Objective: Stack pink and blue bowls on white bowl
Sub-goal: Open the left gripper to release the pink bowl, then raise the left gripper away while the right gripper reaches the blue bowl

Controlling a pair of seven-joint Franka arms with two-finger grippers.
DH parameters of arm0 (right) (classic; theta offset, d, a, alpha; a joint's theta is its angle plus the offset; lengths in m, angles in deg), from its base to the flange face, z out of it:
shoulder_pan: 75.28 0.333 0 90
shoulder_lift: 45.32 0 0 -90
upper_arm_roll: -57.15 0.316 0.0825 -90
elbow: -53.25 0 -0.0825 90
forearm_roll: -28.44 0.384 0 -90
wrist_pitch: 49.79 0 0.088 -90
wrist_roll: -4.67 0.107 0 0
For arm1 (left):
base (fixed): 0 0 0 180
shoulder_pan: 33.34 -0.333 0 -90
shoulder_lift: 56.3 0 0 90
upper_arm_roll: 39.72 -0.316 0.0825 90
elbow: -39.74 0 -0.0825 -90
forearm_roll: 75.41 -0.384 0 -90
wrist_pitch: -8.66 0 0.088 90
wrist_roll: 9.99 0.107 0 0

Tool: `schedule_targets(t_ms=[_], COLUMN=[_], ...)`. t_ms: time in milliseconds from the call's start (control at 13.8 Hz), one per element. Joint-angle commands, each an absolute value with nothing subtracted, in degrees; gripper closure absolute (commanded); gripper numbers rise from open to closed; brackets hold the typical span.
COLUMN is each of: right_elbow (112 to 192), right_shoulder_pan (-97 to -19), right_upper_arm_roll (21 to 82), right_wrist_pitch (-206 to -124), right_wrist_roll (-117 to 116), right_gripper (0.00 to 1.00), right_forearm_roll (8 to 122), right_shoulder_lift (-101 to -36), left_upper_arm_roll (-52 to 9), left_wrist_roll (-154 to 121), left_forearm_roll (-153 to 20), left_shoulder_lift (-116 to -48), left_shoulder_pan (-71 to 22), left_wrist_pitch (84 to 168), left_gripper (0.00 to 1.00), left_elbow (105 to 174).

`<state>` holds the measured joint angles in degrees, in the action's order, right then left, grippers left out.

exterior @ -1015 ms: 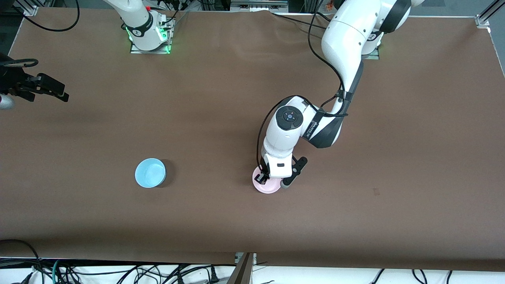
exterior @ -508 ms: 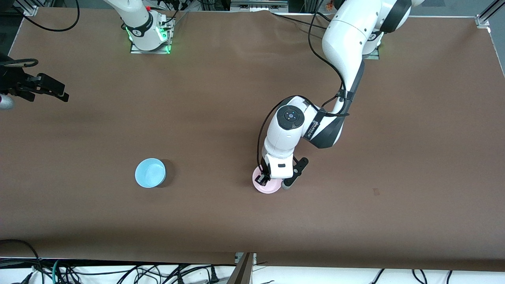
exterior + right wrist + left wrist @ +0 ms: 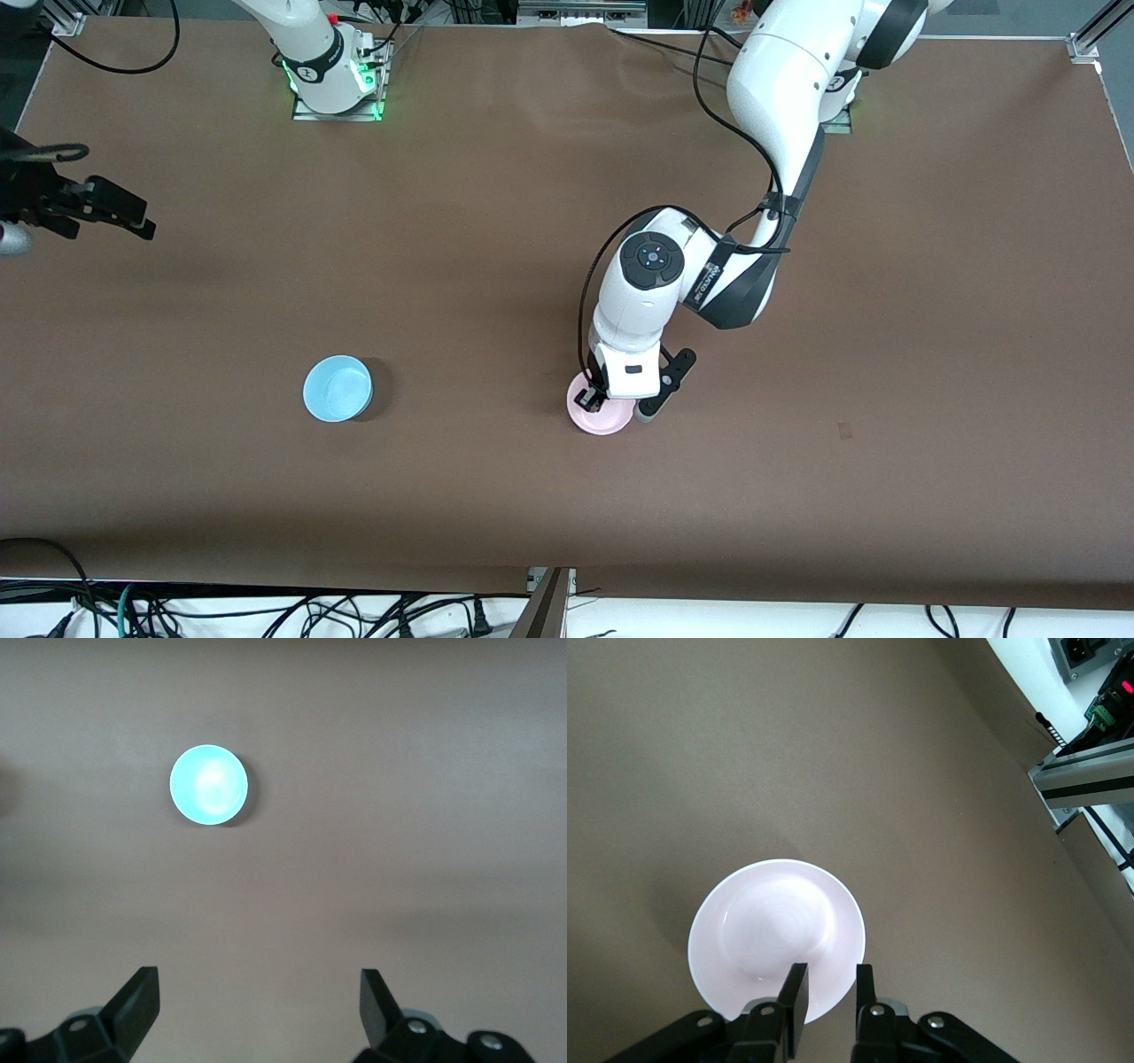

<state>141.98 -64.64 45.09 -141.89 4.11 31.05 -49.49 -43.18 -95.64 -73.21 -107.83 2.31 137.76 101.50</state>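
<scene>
Brown worktop (image 3: 496,221) carries two bowls, well apart. Pink bowl (image 3: 601,418) at middle, blue bowl (image 3: 337,389) toward right arm's end. White bowl not seen. Left claw (image 3: 830,992) above pink bowl, fingers (image 3: 796,988) narrow, not gripping it. Right claw (image 3: 259,997) spread wide, holding nothing, high over worktop edge at right arm's end, waiting.

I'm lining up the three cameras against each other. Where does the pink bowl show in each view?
Front view: pink bowl low in the middle, partly under the left gripper.
Left wrist view: pink bowl in the lower middle, its rim beyond the fingers.
Right wrist view: not in it.
Shared landmark: the brown table.
</scene>
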Motion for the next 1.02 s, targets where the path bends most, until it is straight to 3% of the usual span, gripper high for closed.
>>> schedule_targets(t_ms=[0,362,652,943], right_elbow=[141.05,140.96,140.96,141.58], right_shoulder_pan=[-64.47,-64.47,-65.08,-64.21], right_upper_arm_roll=[45.19,45.37,45.28,45.72], right_wrist_pitch=[-142.17,-141.99,-142.60,-149.96], right_wrist_roll=[4.58,3.70,3.70,4.22], right_gripper=[0.00,0.00,0.00,0.00], right_forearm_roll=[32.22,32.30,32.39,32.57], right_shoulder_lift=[-50.77,-59.36,-60.96,-66.13], left_upper_arm_roll=[-43.59,-43.50,-43.15,-43.15], left_wrist_roll=[-94.11,-80.95,-66.45,-53.53], left_forearm_roll=[-73.04,-72.60,-71.11,-69.70], left_shoulder_lift=[-105.53,-101.49,-96.22,-92.79], left_shoulder_pan=[2.25,0.24,-3.89,-9.16], left_wrist_pitch=[134.00,122.68,113.44,107.73], left_gripper=[0.71,0.71,0.68,0.68], left_elbow=[101.71,101.71,101.79,101.79])
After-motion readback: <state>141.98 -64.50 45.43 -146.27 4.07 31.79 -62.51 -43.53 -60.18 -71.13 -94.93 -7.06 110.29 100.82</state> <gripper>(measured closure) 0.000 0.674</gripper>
